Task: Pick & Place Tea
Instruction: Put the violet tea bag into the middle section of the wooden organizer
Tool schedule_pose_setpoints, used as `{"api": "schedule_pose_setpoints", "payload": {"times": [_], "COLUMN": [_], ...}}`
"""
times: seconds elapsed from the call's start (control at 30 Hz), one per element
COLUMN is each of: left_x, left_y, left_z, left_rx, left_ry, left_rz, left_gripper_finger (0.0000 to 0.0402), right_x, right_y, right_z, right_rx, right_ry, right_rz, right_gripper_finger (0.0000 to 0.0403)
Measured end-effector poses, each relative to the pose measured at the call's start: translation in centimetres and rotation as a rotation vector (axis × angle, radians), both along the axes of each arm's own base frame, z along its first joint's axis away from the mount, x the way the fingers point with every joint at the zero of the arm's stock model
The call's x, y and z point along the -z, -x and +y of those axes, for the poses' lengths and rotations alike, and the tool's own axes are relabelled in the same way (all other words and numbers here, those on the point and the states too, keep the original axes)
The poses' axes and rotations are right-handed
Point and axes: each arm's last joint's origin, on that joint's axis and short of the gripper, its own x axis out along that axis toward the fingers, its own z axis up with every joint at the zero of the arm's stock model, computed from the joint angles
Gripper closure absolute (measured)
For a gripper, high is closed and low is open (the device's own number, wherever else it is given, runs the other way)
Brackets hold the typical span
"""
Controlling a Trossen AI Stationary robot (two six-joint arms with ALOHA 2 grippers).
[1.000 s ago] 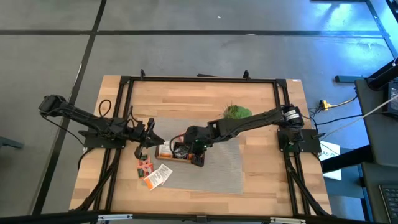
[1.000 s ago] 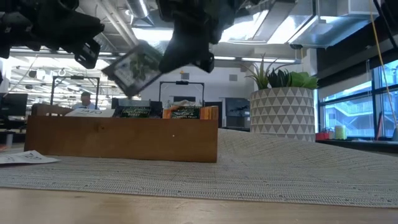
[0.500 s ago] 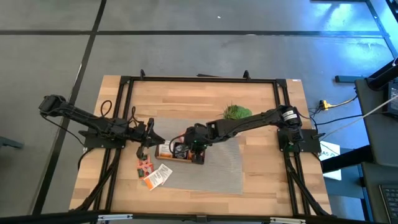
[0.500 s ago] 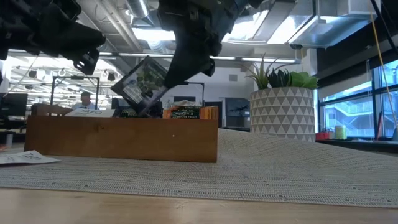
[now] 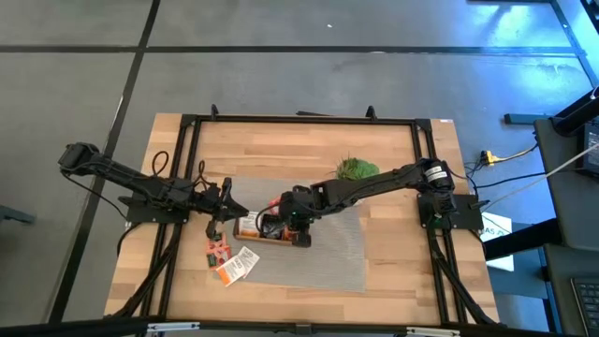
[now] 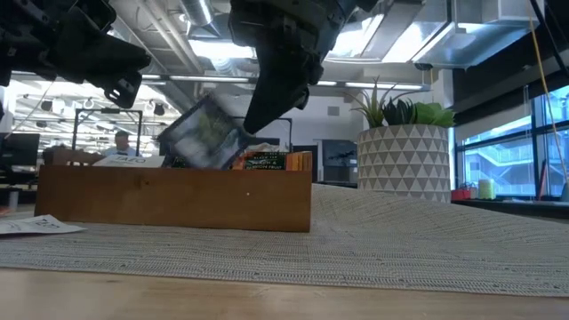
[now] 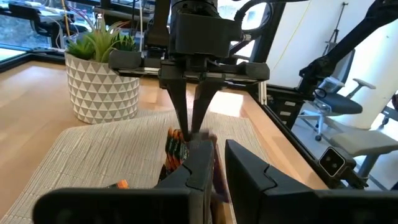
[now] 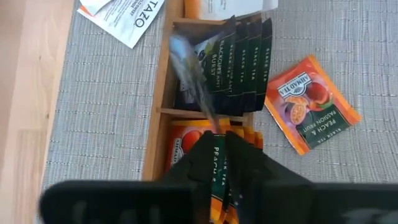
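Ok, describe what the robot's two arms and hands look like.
Both arms are dark, slim and jointed, with black cables looping alongside the left arm and the right arm. A silver ring sits at the right arm's base joint. The right hand has a boxy black body, a wide crossbar and two long tapered fingers; the left hand is equally black.

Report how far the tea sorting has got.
Done: dark green sachets stand filed in the long wooden tray, orange ones in the next compartment. In hand: the right gripper hangs over the tray, a blurred dark sachet just beneath it. Left: an orange peach sachet and white sachets lie on the grey mat. The left gripper waits beside the tray.
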Motion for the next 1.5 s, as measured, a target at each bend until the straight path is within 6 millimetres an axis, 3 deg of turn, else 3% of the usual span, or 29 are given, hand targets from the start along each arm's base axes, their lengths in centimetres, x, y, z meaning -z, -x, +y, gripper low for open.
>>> {"api": "schedule_pose_setpoints", "payload": {"times": [0.3,0.6,0.73,0.93,1.1,1.27,1.37,1.5], "left_x": [0.0,0.2,-0.7,-1.7,-1.5,-1.3,-1.7,-1.7], "left_y": [0.0,-0.2,-1.0,-2.8,-4.1,-5.8,-7.2,-8.2], "left_z": [0.0,0.0,-0.2,-0.8,-1.3,-1.8,-2.0,-2.1], "left_rx": [0.0,-0.03,-0.029,0.046,0.085,0.122,0.091,0.03], "left_ry": [0.0,0.022,0.001,-0.141,-0.223,-0.222,-0.231,-0.218], "left_rz": [0.0,0.02,0.051,0.148,0.186,0.245,0.243,0.27], "left_gripper_finger": [0.036,0.0357,0.0357,0.0357,0.0354,0.0319,0.0302,0.0292], "right_x": [-0.1,-0.1,-1.2,-0.1,-1.6,-2.1,-1.7,-0.3], "right_y": [-0.2,-0.2,0.4,3.5,7.3,10.8,11.9,12.7], "right_z": [-0.7,-0.5,-0.1,-0.7,-0.6,-0.3,-0.5,-0.6], "right_rx": [0.023,0.007,0.023,0.063,0.07,0.086,0.097,0.098], "right_ry": [-0.003,0.128,0.189,0.16,0.106,0.121,0.113,0.112], "right_rz": [-0.01,-0.028,-0.058,-0.163,-0.46,-0.678,-0.775,-0.777], "right_gripper_finger": [0.0286,0.0277,0.0276,0.0276,0.0276,0.0276,0.0276,0.0276]}}
